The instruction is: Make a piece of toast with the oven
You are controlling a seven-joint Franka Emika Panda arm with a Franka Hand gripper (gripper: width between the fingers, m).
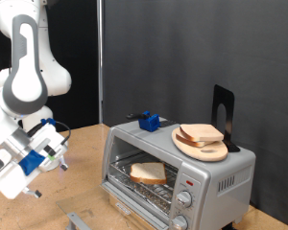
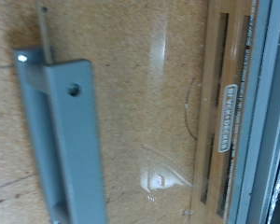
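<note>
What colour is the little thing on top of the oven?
The little thing is blue, seen best in the exterior view.

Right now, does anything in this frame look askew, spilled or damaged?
Nothing stands out. One slice of toast lies flat on the rack inside the oven, spare slices sit on the wooden plate on top, and the gripper hangs apart at the exterior view's left.

Cork-brown table (image 1: 82,177) carrying the oven (image 1: 178,172)

The oven is sitting on the table toward the exterior view's right — its glass door (image 1: 134,203) is lying open, flat over the surface. A grey bar (image 2: 65,140) is fixed onto the open door as its handle.
</note>
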